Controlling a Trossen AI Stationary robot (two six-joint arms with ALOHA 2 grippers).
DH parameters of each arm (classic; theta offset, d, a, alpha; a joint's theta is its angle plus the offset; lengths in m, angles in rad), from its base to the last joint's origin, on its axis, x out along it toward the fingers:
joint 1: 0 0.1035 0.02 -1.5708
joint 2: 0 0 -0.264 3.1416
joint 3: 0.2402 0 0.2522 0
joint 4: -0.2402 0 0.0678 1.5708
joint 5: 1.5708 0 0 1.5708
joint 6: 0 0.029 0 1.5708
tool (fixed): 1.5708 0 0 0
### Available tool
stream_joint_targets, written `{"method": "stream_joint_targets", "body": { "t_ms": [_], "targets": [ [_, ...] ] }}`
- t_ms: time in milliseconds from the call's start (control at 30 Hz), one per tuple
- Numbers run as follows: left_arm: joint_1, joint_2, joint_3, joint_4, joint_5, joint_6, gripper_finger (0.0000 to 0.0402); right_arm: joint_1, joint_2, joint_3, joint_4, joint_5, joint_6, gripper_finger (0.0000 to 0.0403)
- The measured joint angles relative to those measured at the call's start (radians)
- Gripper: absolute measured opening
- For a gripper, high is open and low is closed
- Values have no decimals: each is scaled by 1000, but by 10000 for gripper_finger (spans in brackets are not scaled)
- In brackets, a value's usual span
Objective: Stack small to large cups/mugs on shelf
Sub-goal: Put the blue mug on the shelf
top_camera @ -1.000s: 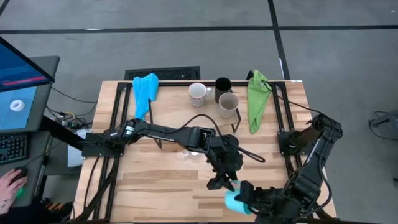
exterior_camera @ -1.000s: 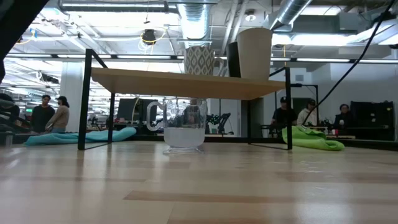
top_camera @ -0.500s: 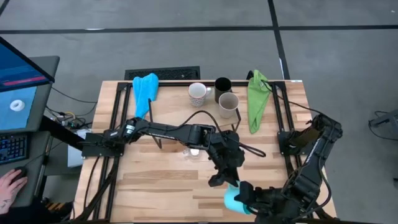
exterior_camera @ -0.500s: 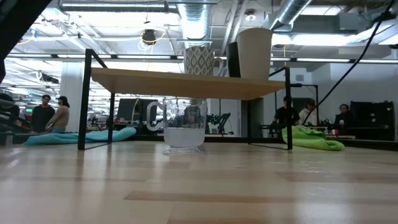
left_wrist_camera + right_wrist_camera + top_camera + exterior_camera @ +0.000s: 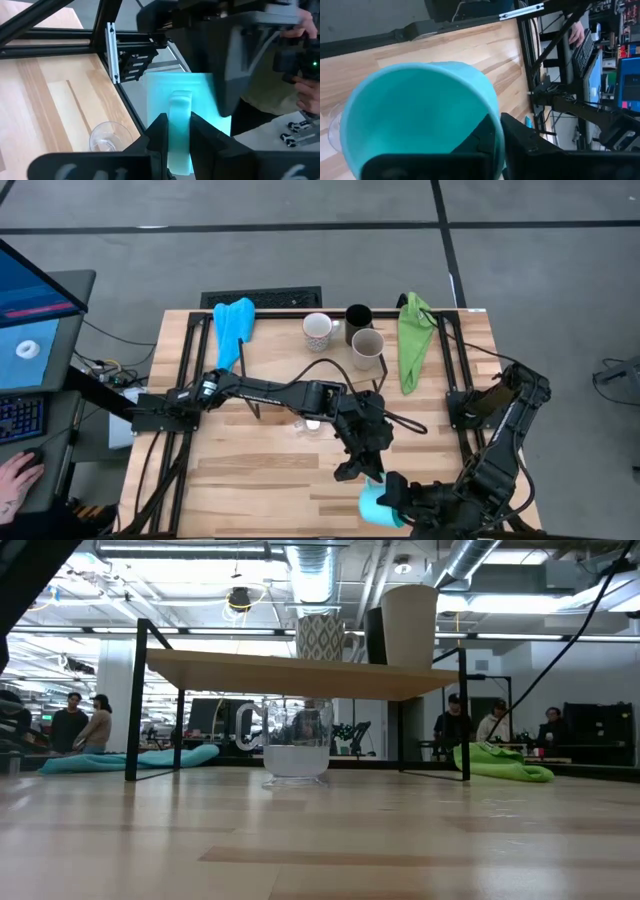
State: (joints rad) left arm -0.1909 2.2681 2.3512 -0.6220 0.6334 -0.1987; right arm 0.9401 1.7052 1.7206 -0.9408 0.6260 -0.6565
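Between both sets of jaws, clamped on it, is the turquoise mug (image 5: 372,502): left gripper (image 5: 366,477) on its handle, right gripper (image 5: 392,492) on its rim. On the shelf (image 5: 300,675) stand three mugs; a clear glass (image 5: 296,751) waits below.

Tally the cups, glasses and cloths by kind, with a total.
Mugs and cups: 4 (white mug, black cup, beige mug, turquoise mug)
Clear glasses: 1 (one glass under the shelf)
Cloths: 2 (blue cloth, green cloth)
Total: 7

Wooden table (image 5: 250,465) carries the shelf (image 5: 300,675), and up on that board sit the white mug (image 5: 318,330), black cup (image 5: 358,317) and beige-grey mug (image 5: 367,347). Under the shelf stands a clear glass (image 5: 296,751); blue cloth (image 5: 233,326) and green cloth (image 5: 414,340) flank the shelf.
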Motion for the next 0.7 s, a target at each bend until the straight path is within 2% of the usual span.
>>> {"method": "stream_joint_targets", "body": {
  "t_ms": [167,433,533,700],
  "targets": [
    [0,0,0,4,0,-14,36,4,1,20,12,4,11,118],
    [0,0,0,7,8,-28,36,11,1,107,-19,7,141,245],
    [1,2,0,3,-1,-32,34,29,1,145,-73,7,199,260],
    [1,2,-1,2,-21,-47,31,79,1,225,-145,9,301,257]
  ]
}}
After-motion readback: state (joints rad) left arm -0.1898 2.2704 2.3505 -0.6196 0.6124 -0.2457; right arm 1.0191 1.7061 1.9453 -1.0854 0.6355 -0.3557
